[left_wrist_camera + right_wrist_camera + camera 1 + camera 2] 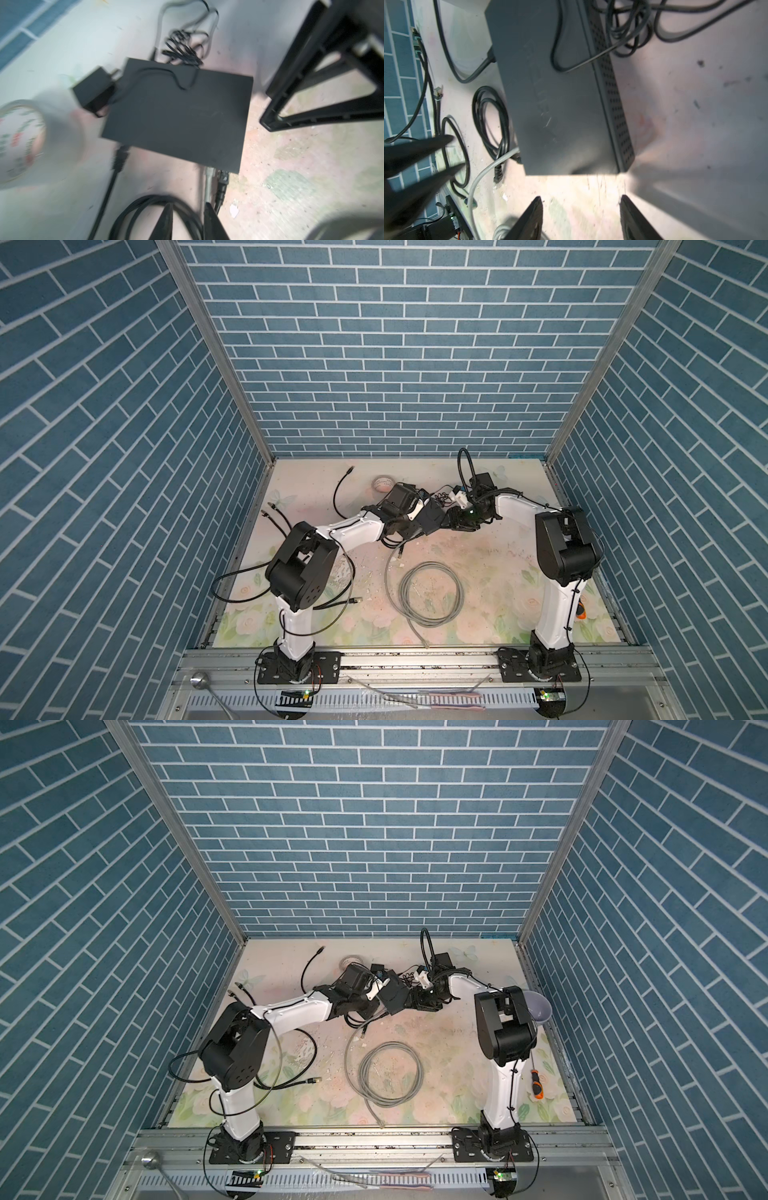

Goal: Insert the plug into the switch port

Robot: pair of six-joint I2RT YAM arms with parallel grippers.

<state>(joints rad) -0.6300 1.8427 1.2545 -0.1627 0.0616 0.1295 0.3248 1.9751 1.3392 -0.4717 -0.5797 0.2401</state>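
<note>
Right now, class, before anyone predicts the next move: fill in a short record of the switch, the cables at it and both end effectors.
switch: flat black box, thin black cord across its top
gray plug: at the switch's edge beside a black plug; seating too blurred to tell
left end effector: open, nothing gripped, near those plugs
right end effector: open, empty, facing the switch's short end
power adapter: beside the switch
tape roll: near the adapter

Floral tabletop, black switch, coiled grey cable, tape roll, power adapter, orange screwdriver
</note>
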